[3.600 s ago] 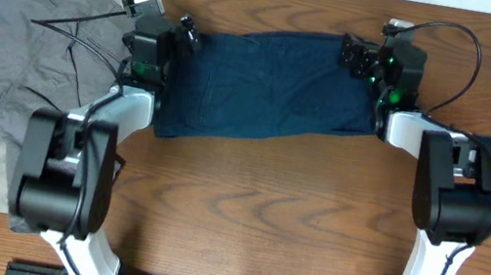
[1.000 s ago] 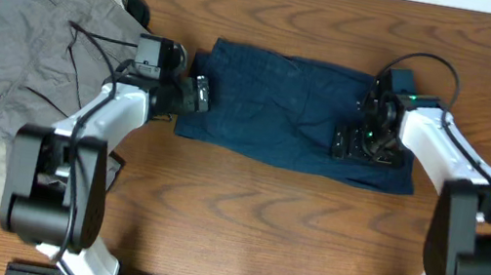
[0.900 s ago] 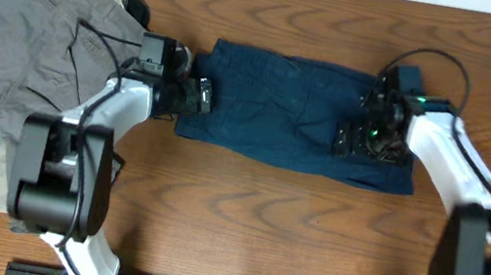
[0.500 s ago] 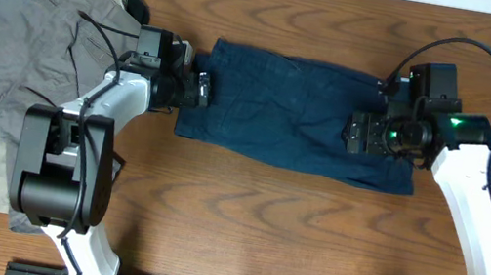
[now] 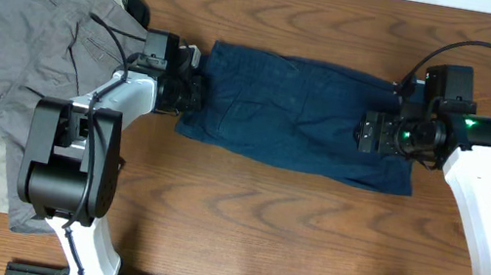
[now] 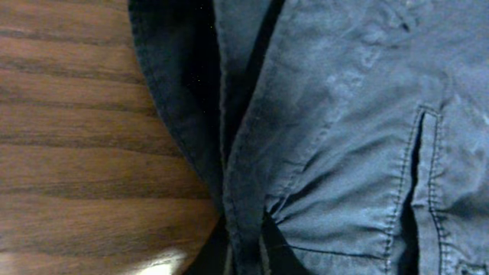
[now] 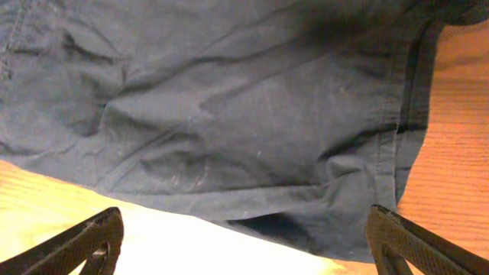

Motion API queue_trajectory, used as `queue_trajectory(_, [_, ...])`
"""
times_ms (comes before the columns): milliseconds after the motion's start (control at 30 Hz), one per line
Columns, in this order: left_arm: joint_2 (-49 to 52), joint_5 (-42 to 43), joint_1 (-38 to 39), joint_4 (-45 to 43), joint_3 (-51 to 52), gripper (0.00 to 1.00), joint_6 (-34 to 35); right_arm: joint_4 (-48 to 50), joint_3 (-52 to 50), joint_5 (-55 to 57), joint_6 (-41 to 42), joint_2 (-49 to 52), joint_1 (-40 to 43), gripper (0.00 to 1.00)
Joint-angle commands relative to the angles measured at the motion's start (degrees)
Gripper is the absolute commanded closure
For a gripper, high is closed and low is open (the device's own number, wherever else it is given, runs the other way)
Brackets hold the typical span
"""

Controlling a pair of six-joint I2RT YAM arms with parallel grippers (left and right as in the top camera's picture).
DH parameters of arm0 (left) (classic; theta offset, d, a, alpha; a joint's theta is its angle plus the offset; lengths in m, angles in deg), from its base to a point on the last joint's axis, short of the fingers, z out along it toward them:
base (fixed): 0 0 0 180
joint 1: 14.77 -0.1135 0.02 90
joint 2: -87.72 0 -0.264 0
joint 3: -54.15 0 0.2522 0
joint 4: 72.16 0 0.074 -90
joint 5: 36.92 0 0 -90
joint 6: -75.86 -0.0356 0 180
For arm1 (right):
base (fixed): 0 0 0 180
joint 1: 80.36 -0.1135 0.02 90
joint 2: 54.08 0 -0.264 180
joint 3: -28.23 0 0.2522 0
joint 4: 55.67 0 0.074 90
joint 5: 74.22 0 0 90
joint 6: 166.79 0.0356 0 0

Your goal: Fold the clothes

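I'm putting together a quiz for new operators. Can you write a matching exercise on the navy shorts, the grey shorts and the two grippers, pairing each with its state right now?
Column one:
1. navy shorts
2. grey shorts
3. left gripper
4. right gripper

Column two:
A. open, over dark cloth
B. shut on a cloth edge
C. lying folded in half in the middle
D. crumpled in a pile off to one side

Pairs: 1-C, 2-D, 3-B, 4-A

Left fingers (image 5: 189, 90) pinched shut; right fingers (image 7: 92, 241) spread wide; both arms extended.
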Motion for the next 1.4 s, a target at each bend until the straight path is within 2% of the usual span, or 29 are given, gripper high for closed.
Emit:
queue_trajectory(0, [1.4,-0.3,-0.6,0.8,-0.2,0.94,1.6,1.0,0.1,0.1,-0.3,-0.7,1.4,0.01])
queue_trajectory(167, [-2.0,-0.3,-2.0,3.7,-0.2,0.94,3.4,2.8,0.1,-0.2,-0.3,1.1,1.8,0.09])
queue_trajectory(267, [-5.4,-0.3,-2.6,6.6,-0.2,0.94,3.6,4.1,0.1,-1.1,-0.3,3.0,1.8,0.39])
queue_trajectory(333, [-7.9,-0.4,-3.2,8.4,-0.2,0.94,4.5,5.5,0.1,-1.8,-0.3,4.4,1.8,0.64])
queue_trajectory(400, [-10.3,-0.6,-3.7,9.9,-0.2,0.94,4.7,7.1,0.1,-2.8,-0.3,6.1,1.8,0.78])
queue_trajectory(633, [-15.5,-3.9,-4.3,15.1,-0.2,0.94,4.7,12.3,0.1,-4.7,-2.6,12.6,1.8,0.8])
queue_trajectory(867, [-18.3,-6.4,-5.2,17.5,-0.2,0.94,4.6,17.1,0.1,-7.7,-2.5,20.8,1.8,0.99])
queue_trajectory(1100, [-21.4,-6.4,-8.2,19.9,-0.2,0.94,4.6,19.5,0.1,-8.5,-2.5,26.5,1.7,0.99])
queue_trajectory(1367, [-24.0,-5.9,-9.3,21.0,-0.2,0.95,4.6,20.7,0.1,-8.5,-2.5,28.3,1.0,0.99])
